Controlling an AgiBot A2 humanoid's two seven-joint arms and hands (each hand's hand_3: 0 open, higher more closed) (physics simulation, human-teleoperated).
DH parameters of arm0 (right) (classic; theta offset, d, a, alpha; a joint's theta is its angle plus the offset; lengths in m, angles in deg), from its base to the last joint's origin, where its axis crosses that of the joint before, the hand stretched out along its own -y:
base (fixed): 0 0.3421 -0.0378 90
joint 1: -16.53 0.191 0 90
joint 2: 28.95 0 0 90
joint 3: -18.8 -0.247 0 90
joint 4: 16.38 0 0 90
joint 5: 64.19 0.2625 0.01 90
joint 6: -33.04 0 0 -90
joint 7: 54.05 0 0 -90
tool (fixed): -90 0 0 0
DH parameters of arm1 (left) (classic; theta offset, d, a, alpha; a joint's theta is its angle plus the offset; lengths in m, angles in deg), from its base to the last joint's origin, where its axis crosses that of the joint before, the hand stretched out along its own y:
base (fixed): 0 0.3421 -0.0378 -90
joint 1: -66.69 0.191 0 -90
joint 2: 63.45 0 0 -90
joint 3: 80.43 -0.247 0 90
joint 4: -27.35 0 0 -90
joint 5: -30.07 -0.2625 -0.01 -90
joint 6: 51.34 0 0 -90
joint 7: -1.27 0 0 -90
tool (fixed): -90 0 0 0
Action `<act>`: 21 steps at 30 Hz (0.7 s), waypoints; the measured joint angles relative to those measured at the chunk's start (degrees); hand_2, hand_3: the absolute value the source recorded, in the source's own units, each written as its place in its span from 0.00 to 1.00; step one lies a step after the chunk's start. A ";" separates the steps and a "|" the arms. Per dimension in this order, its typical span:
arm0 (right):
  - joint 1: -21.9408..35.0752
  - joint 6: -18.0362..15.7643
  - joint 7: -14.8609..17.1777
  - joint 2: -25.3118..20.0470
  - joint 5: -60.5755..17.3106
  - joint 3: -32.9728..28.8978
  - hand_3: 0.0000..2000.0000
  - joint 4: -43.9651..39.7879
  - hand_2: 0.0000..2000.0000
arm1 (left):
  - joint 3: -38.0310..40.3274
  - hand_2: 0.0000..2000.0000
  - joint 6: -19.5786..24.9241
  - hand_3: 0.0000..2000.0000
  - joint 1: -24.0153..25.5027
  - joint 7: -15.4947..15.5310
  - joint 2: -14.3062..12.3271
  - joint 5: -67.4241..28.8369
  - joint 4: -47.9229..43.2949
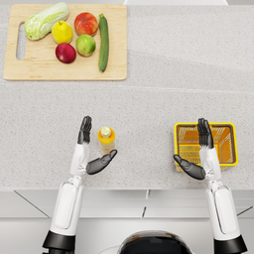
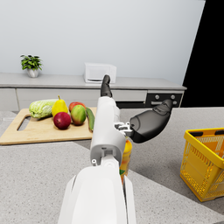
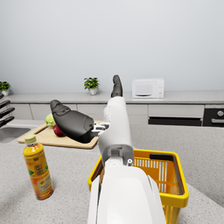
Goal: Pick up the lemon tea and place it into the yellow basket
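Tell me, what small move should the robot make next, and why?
Probably lower the open left hand and bring it right, to the yellow-capped orange lemon tea bottle. The bottle stands upright on the speckled grey counter below and to the right of that open hand, not yet gripped.

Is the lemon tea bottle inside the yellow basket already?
No, the lemon tea bottle stands upright on the counter by the left hand, well apart from the yellow basket.

Overhead head view, two low forearm views, all sharing the yellow basket (image 1: 230,144).
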 measured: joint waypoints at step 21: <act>2.38 0.20 -0.21 -3.30 -6.47 -2.70 0.00 3.12 0.00 | -6.46 0.00 0.21 0.00 -14.27 0.21 -8.95 -9.03 45.46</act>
